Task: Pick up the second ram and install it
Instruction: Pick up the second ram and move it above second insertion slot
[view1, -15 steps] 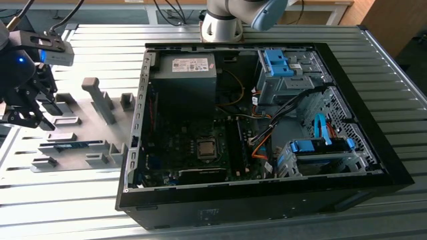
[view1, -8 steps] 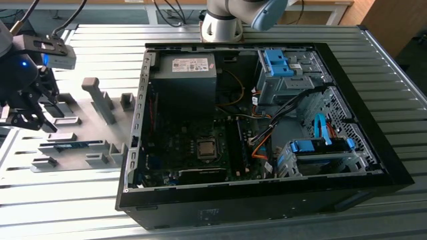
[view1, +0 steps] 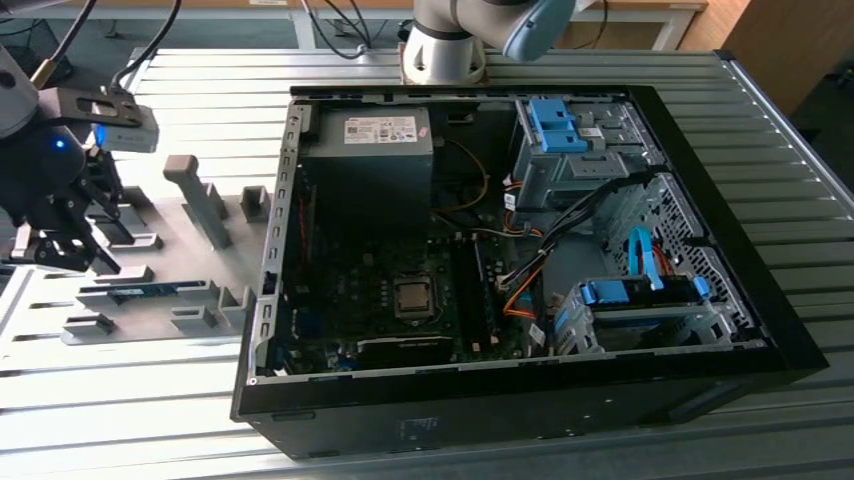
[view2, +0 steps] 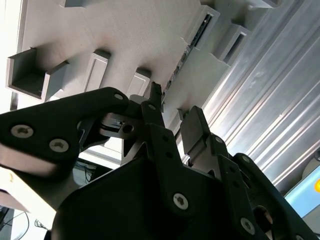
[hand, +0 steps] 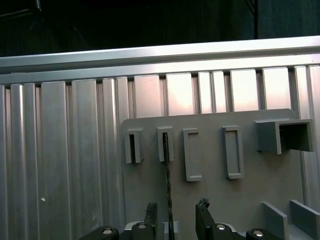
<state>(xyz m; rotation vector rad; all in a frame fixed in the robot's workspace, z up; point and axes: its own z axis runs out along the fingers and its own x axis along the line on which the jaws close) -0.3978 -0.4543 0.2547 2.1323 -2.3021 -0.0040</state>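
Observation:
The second ram (view1: 140, 290) is a slim blue-green stick standing on edge in a grey holder on the fixture plate (view1: 174, 235), on the exterior view's left of the computer case. In the first wrist view the ram (hand: 166, 170) shows edge-on as a thin dark line; in the second wrist view the ram (view2: 192, 40) runs away from the fingers. My gripper (view1: 74, 258) hangs just above that plate. It stands open (hand: 176, 212) (view2: 172, 112) with one black finger (hand: 151, 216) on each side of the stick's near end, apart from it.
The open black computer case (view1: 747, 330) lies on the slatted aluminium table (view1: 134, 400), with the motherboard (view1: 387, 330), its long black slot rails (view1: 470, 290), a power supply (view1: 367, 165), blue drive cages (view1: 627, 295) and orange cables. Grey posts (view1: 200, 200) rise from the fixture plate.

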